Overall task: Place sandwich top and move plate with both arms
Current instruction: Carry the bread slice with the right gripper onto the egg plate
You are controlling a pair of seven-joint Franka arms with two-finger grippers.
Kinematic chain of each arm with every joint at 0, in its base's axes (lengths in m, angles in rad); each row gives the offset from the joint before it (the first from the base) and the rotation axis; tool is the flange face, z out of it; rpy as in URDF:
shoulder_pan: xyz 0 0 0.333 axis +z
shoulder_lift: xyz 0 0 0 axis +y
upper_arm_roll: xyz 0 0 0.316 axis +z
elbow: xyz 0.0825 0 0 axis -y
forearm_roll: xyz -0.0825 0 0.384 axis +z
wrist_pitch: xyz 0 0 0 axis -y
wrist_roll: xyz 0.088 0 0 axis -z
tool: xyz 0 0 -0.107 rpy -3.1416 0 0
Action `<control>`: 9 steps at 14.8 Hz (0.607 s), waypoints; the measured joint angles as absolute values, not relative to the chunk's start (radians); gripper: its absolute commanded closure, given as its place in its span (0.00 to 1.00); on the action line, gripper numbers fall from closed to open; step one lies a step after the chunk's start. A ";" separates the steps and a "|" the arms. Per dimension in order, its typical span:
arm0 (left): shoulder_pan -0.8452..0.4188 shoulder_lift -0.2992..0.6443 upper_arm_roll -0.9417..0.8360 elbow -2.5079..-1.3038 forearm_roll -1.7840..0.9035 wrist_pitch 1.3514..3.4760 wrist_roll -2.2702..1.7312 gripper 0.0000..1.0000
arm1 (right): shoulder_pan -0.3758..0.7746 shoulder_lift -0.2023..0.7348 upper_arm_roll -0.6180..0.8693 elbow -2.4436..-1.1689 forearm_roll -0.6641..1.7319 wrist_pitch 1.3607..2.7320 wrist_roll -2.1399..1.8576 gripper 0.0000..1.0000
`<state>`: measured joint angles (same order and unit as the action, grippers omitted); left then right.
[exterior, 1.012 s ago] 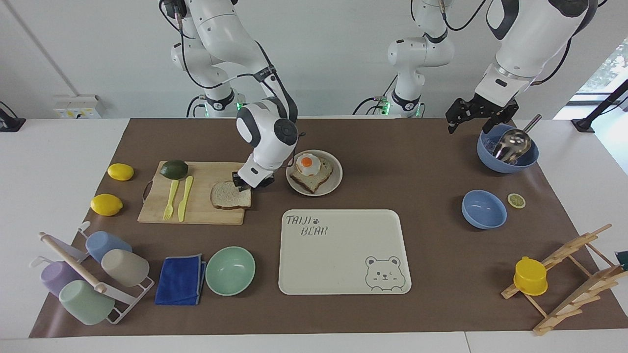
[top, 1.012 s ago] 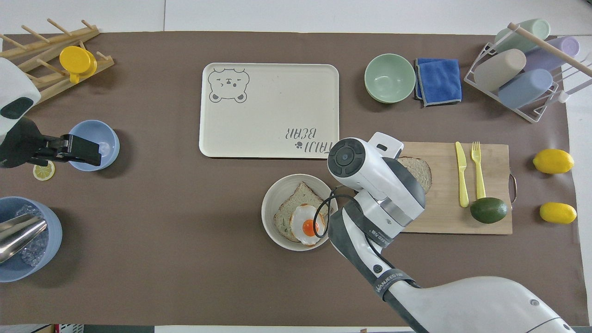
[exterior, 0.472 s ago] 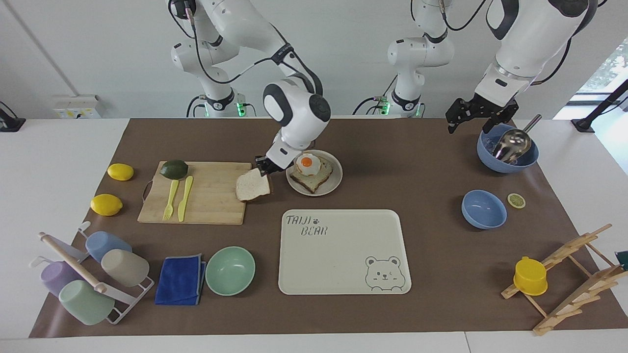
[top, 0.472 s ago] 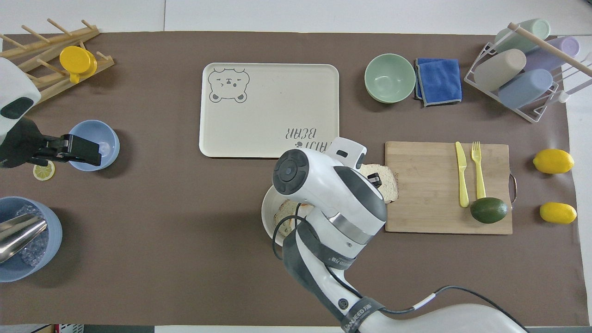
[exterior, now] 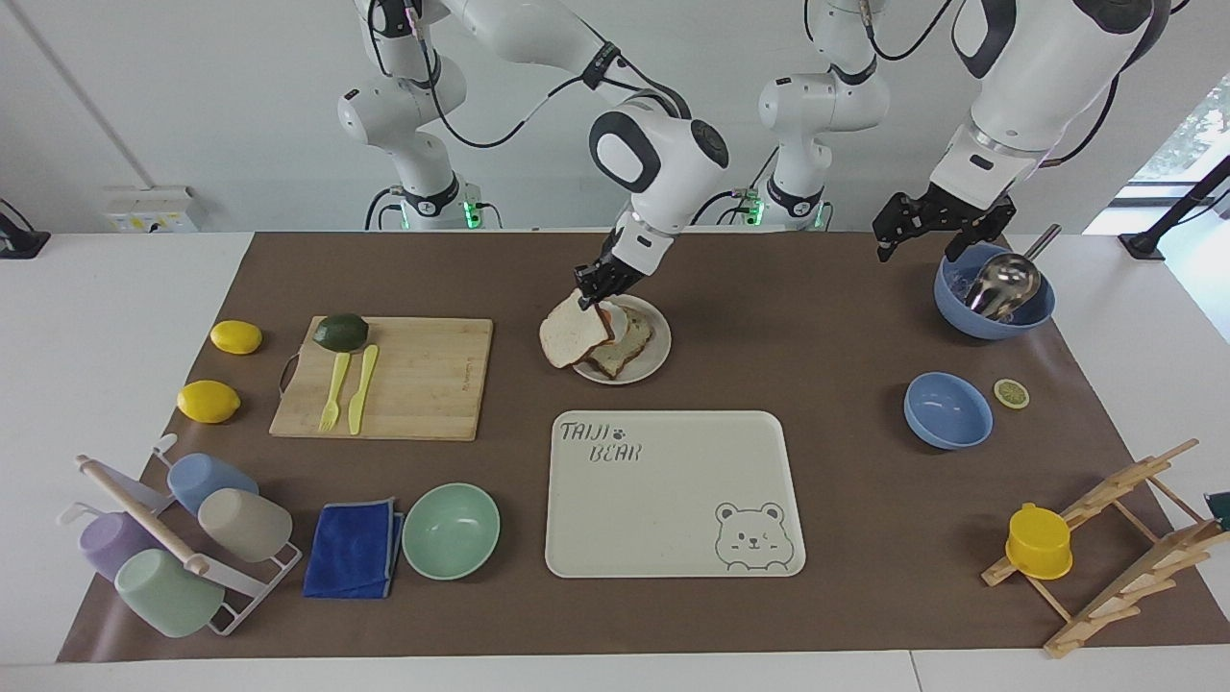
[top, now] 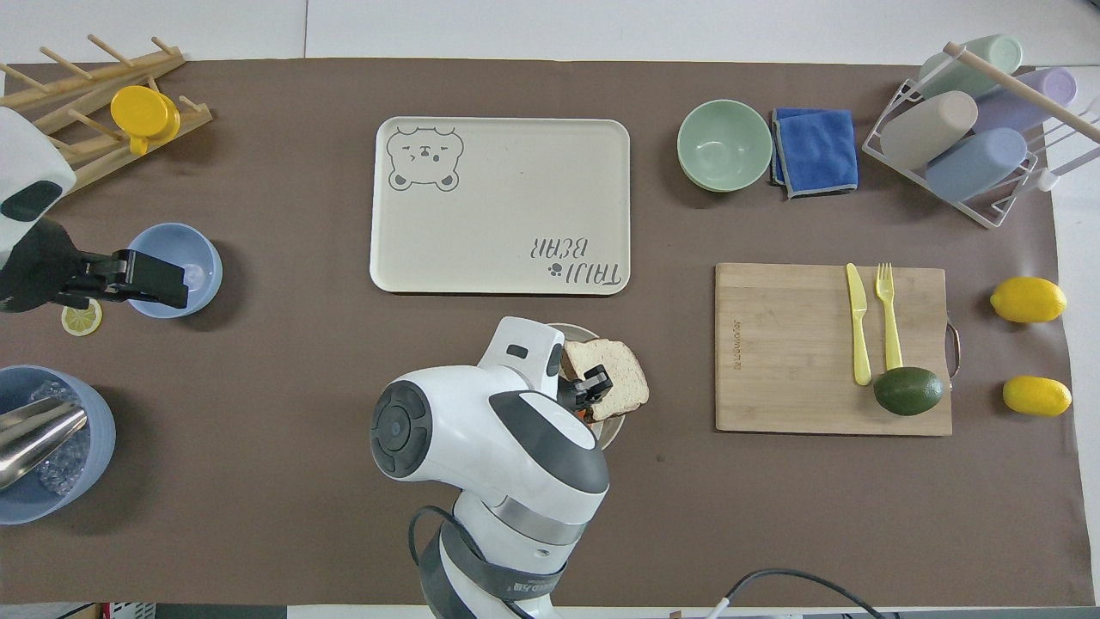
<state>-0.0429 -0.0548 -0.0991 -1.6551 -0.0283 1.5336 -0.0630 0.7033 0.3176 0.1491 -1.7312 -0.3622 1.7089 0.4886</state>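
While bread (exterior: 574, 334) hangs, tray (exterior: 673, 495) reads "TAIJI BEAR".

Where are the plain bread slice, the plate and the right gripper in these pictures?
sandwich top (exterior: 571, 336), facing view: middle of the slice's pale face.
plate (exterior: 654, 360), facing view: bare rim toward the left arm's end of the table.
right gripper (exterior: 596, 285), facing view: fingertips shut on the slice's upper crust.

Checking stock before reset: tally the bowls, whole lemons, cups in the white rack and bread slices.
Bowls: 3
Whole lemons: 2
Cups in the white rack: 4
Bread slices: 2
Total: 11
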 measured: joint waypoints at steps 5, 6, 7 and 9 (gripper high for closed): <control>-0.043 -0.055 -0.099 -1.655 -0.028 1.534 -0.063 0.00 | 0.700 0.334 0.146 -1.771 -0.279 1.850 0.529 1.00; -0.043 -0.055 -0.099 -1.655 -0.028 1.534 -0.063 0.00 | 0.700 0.334 0.145 -1.774 -0.251 1.869 0.535 1.00; -0.042 -0.055 -0.099 -1.655 -0.028 1.534 -0.063 0.00 | 0.700 0.334 0.145 -1.780 -0.234 1.883 0.543 1.00; -0.037 -0.055 -0.099 -1.655 -0.028 1.534 -0.063 0.00 | 0.700 0.334 0.145 -1.791 -0.222 1.899 0.566 1.00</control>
